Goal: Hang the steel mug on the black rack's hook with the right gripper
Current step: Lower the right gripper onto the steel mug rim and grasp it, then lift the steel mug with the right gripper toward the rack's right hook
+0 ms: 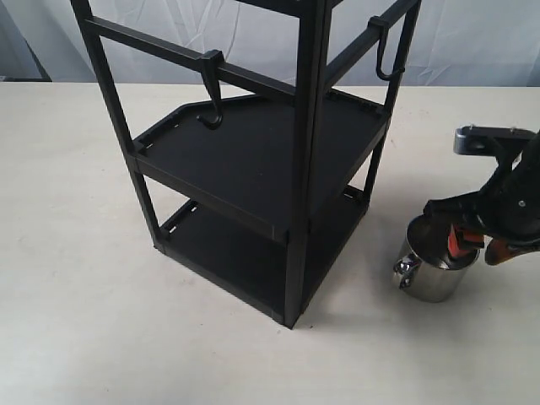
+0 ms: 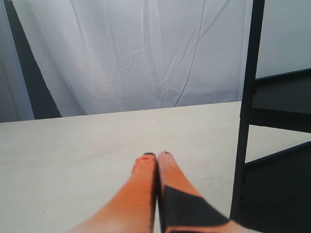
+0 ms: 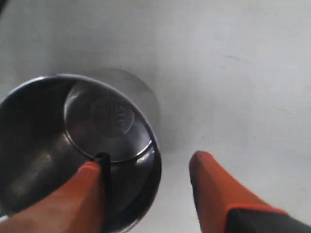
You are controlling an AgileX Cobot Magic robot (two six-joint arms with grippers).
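Observation:
The steel mug (image 1: pixel 432 272) stands upright on the table to the right of the black rack (image 1: pixel 304 160), its strap handle turned toward the rack. My right gripper (image 1: pixel 472 245) hangs over the mug, open. In the right wrist view one orange finger (image 3: pixel 92 194) reaches inside the mug (image 3: pixel 53 145) and the other stays outside its wall, so the right gripper (image 3: pixel 148 162) straddles the rim. The slim J-shaped hook (image 1: pixel 381 52) hangs from the rack's upper right bar. My left gripper (image 2: pixel 156 155) is shut with nothing in it, well above the table.
A broader tapering hook with a curled tip (image 1: pixel 211 97) hangs from the rack's left crossbar. A rack post (image 2: pixel 247 111) stands ahead and to the right of the left gripper. White curtain (image 1: pixel 253 34) hangs behind the table.

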